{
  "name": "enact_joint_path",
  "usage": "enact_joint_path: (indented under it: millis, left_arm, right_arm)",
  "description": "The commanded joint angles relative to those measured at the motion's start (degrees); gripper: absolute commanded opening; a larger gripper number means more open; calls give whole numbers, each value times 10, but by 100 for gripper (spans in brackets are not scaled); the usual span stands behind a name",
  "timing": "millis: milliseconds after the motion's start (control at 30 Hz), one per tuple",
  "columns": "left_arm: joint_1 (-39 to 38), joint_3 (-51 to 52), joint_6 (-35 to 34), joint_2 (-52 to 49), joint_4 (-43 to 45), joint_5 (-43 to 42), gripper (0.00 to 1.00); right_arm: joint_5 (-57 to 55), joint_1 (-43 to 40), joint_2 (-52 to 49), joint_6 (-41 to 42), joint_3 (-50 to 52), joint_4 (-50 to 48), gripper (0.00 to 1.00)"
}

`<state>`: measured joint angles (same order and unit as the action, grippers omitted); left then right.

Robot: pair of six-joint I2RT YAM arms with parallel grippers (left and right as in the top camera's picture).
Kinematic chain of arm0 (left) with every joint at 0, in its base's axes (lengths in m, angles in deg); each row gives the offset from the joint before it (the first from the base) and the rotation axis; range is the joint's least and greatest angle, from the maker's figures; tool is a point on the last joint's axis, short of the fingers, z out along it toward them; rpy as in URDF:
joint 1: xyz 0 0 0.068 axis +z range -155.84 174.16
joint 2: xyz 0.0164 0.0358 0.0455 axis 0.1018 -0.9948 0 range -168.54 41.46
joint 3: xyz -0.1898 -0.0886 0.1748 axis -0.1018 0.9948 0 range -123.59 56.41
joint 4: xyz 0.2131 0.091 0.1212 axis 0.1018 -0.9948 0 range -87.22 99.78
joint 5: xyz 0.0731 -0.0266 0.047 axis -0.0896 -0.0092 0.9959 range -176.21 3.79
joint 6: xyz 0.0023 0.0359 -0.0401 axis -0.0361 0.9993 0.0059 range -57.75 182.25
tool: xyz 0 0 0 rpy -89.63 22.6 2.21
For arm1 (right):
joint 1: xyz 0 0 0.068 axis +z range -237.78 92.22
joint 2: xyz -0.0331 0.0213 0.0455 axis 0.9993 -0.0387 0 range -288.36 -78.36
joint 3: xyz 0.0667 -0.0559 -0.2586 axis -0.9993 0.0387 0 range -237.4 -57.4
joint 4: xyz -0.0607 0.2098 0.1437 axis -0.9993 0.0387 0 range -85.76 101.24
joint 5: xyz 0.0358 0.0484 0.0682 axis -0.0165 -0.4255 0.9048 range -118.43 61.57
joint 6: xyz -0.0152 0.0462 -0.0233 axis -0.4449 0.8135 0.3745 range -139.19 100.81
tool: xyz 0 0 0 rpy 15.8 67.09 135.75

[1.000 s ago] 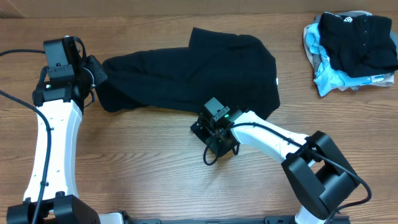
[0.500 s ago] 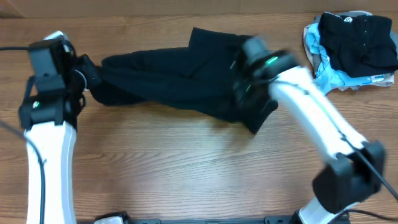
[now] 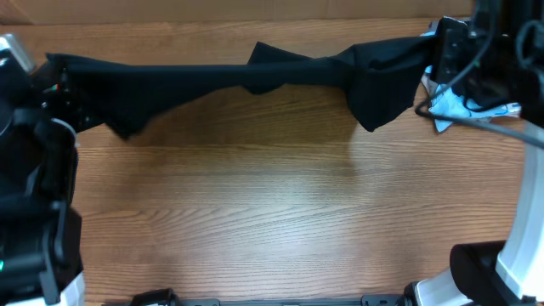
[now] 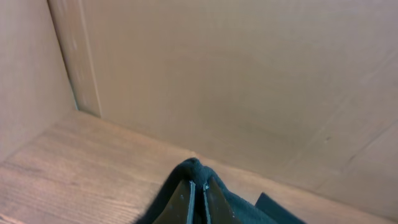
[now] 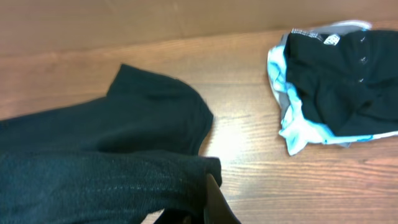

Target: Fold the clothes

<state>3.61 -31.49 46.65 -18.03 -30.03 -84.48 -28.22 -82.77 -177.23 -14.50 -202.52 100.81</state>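
A large black garment of thin soft fabric [image 3: 212, 81] is drawn out into a long band across the far side of the pale wooden counter [image 3: 255, 212], spanning nearly its whole width between the two arms. The left hand [image 4: 198, 198] is clenched on one end: in the left wrist view its two fingers [image 4: 184, 202] are pressed together with a small peak of black cloth pinched between them, and a plain brown wall [image 4: 249, 74] rises behind the counter's edge. The right hand [image 5: 211, 202] is likewise closed on the black garment, the cloth bunched over its dark fingertip at the bottom of the right wrist view, with a rounded flap of the fabric spread out beyond it towards the left. From overhead, the band is narrow and taut through the middle, while looser folds hang down near each end, the fuller one a pointed drape close to the right arm. A soft shadow lies on the wood just in front of the cloth. At the far right corner of the counter sits a separate heap of clothes [image 5: 336, 74], a black piece with a small white label on top of light blue and grey ones, partly hidden from overhead by the right arm.
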Motion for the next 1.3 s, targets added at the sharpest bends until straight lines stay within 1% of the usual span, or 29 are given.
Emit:
enact_joint_path:
  millis: [0,300,400,500,633,800,933,1000,1067,1167,1267]
  left_arm:
    - [-1,-38,23,17,-12,-9,4]
    - [-1,-46,23,9,-10,-16,4]
    - [-1,-46,25,-16,5,-12,4]
    - [-1,-46,30,-62,38,-14,4]
    - [-1,-46,32,-145,133,-27,4]
    - [-1,-59,23,-251,292,-35,4]
    - [-1,-110,23,-328,391,-51,4]
    - [-1,-146,23,-356,419,-58,4]
    - [-1,-182,23,-376,427,-59,4]
    - [-1,-229,24,-397,427,-58,4]
    - [0,-261,39,-406,420,-58,4]
  right_arm:
    - [-3,-3,22,-7,-42,3,4]
    - [-3,-3,43,-25,-42,5,4]
    - [-14,-3,35,-37,-41,-5,4]
    - [-23,-3,14,-60,-41,-35,4]
    - [-23,-3,-28,-97,-41,-115,4]
    - [-30,-3,-91,-134,-41,-292,4]
    - [-31,-3,-122,-150,-41,-421,4]
    - [-31,-3,-125,-162,-41,-470,4]
    - [-32,-3,-125,-171,-41,-504,4]
    - [-32,-6,-125,-182,-42,-549,4]
    - [-31,-10,-125,-183,-42,-574,4]
